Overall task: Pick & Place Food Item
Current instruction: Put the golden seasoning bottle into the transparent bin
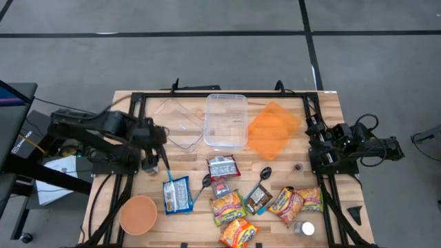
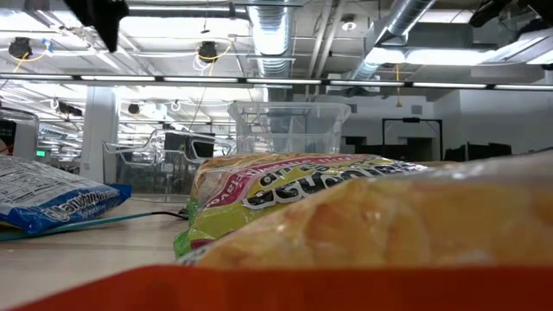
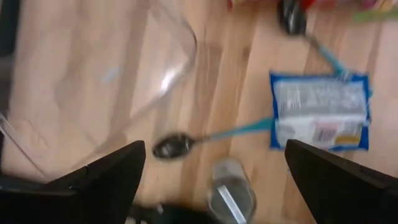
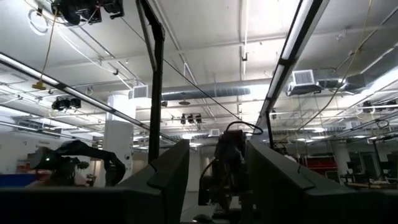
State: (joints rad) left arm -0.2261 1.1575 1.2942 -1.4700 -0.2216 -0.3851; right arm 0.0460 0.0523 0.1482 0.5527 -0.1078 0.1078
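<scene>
The left gripper [image 1: 160, 153] hangs over the slatted wooden table [image 1: 324, 103] at about nine o'clock, its two dark fingers [image 3: 106, 177] spread wide with nothing between them. Below it lie a glossy blue-and-white food packet [image 3: 320, 112], a dark-bowled spoon with a thin blue handle [image 3: 205, 138] and a small clear round jar [image 3: 231, 196]; the packet sits at about seven o'clock on the table. A curved clear plastic lid [image 1: 178, 124] lies beside a deep rectangular clear tub [image 1: 226, 118] at twelve o'clock, with a flat orange cloth [image 1: 273, 129] at one o'clock. A round terracotta-coloured bowl [image 1: 138, 214] sits at seven o'clock. Crinkled yellow snack bags [image 1: 228, 206] cluster at six o'clock. The right gripper [image 1: 394, 148] is held folded above the table's right side at three o'clock, its fingers [image 4: 168, 174] partly apart and empty.
</scene>
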